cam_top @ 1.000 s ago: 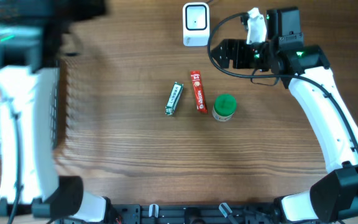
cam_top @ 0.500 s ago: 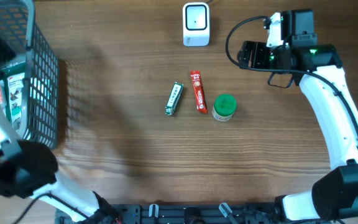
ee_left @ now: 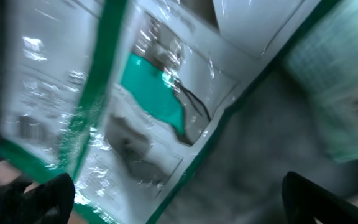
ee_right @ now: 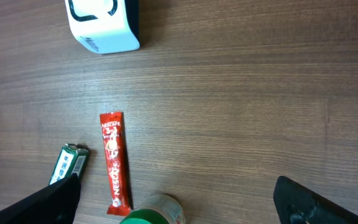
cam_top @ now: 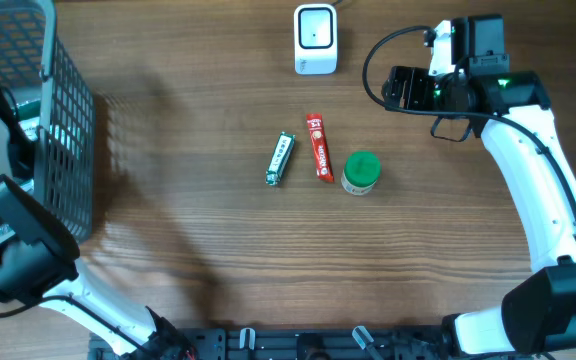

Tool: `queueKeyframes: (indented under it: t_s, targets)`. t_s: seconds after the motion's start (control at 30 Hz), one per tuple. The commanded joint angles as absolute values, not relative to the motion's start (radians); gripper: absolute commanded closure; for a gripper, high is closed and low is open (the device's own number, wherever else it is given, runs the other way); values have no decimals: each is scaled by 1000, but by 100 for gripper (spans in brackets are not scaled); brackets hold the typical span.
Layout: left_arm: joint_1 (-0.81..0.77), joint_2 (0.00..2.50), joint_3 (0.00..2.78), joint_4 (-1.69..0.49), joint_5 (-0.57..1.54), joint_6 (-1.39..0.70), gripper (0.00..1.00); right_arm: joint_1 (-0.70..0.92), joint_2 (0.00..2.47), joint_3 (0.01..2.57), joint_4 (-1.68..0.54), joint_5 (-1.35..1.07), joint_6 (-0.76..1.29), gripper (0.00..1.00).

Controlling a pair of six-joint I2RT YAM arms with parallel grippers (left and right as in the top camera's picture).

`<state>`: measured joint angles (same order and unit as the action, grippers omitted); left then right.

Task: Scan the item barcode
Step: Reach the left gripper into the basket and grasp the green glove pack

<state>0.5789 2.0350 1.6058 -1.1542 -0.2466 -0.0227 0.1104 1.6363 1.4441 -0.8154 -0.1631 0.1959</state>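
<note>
Overhead: red sachet [cam_top: 318, 146] lies lengthwise, one end toward scanner [cam_top: 315, 38].

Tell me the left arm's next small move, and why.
Probably lower the left gripper onto the green-edged plastic packet in the basket and close: its jaws stand open and empty, with the packet filling the wrist view beneath them.

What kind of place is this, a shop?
Probably a pretend shop checkout on a wooden table: a white scanner, a grey plastic basket, and small groceries such as a red sachet and a green-lidded jar.
</note>
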Motion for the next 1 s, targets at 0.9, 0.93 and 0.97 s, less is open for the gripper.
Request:
queueKeyframes:
  t_s: [0.9,0.93,0.97]
  targets:
    - [742,1783,1840,-1270,146,-179,96,112,1640,1448,-816,-146,184,0]
    - [742,1757,1850,-1277,145,-187,96,112,1641,1448,-816,-146,184,0]
    - [742,1723,1855,-1281,147,-198,96,111,1641,1448,-812,-145,184,0]
